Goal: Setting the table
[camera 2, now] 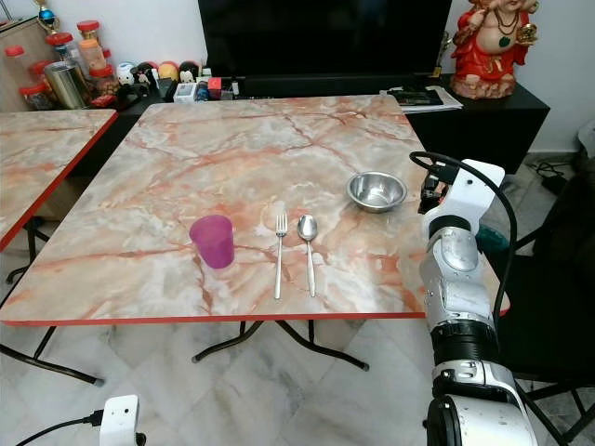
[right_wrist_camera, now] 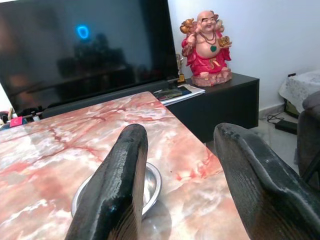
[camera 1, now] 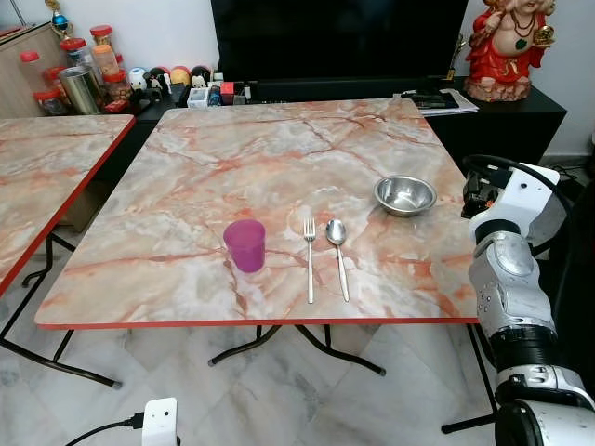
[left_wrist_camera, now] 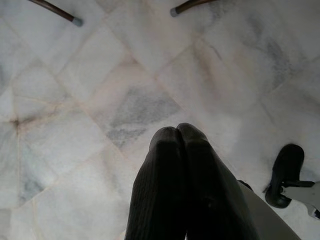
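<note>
While the left gripper (left_wrist_camera: 180, 135) is hanging closed and empty over the floor (left_wrist_camera: 100, 90), the right gripper (right_wrist_camera: 180, 170) is hovering wide open, empty, just beside the bowl (camera 1: 405, 194); left of the bowl, on the table (camera 1: 232, 158), are lying spoon (camera 1: 337, 246), fork (camera 1: 310, 255) and cup (camera 1: 245, 245).

A home living room: television (camera 1: 339, 37), statue (camera 1: 507, 46), marble table (camera 1: 251, 158).

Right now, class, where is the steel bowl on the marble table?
The steel bowl sits toward the table's right edge, beyond the spoon, with the open right gripper just short of it.
</note>
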`<state>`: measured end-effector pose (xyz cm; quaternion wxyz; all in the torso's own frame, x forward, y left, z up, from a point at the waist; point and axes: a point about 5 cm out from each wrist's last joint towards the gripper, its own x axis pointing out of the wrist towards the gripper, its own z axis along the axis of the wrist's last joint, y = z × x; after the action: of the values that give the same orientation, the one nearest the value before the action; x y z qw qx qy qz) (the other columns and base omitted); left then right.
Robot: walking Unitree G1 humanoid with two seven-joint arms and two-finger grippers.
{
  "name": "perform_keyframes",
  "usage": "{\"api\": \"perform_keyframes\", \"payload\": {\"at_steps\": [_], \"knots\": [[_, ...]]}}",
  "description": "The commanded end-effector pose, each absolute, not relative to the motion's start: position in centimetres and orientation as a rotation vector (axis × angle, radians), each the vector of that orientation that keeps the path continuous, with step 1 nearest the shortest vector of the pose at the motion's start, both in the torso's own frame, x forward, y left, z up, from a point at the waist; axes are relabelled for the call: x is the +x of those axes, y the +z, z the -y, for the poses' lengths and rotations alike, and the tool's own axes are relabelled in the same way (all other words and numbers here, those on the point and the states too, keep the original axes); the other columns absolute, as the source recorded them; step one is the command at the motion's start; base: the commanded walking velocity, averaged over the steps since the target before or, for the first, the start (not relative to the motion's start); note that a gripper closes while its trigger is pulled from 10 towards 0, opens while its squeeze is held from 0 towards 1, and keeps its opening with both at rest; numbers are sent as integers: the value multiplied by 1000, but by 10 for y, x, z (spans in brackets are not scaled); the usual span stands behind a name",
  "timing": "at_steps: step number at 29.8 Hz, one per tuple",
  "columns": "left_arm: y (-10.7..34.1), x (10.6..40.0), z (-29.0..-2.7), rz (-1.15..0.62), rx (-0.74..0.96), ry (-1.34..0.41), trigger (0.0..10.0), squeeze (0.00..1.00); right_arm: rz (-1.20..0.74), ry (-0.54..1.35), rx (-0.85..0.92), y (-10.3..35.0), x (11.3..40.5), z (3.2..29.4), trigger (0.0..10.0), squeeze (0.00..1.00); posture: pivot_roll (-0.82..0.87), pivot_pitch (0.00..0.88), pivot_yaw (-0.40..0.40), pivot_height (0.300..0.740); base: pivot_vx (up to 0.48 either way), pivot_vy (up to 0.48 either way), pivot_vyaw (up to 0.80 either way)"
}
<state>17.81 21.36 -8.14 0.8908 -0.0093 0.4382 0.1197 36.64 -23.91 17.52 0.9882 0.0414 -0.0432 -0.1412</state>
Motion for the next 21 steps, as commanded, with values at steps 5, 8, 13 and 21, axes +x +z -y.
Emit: {"api": "perform_keyframes", "payload": {"at_steps": [5,8,13,21], "knots": [[-82,175,-217,-918,8,262,10000,0,92,-284,102,183,371,235,10000,0,-57,11,14,740,0,0,0],[-81,177,-216,-911,11,262,10000,0,86,-285,80,182,371,234,10000,0,-55,8,15,740,256,0,0],[-81,177,-216,-910,12,262,10000,0,86,-273,72,182,371,232,10000,0,-58,0,12,740,284,0,0],[-82,176,-213,-912,11,258,10000,0,82,-285,43,182,371,233,10000,0,-57,0,10,740,300,0,0]]}}
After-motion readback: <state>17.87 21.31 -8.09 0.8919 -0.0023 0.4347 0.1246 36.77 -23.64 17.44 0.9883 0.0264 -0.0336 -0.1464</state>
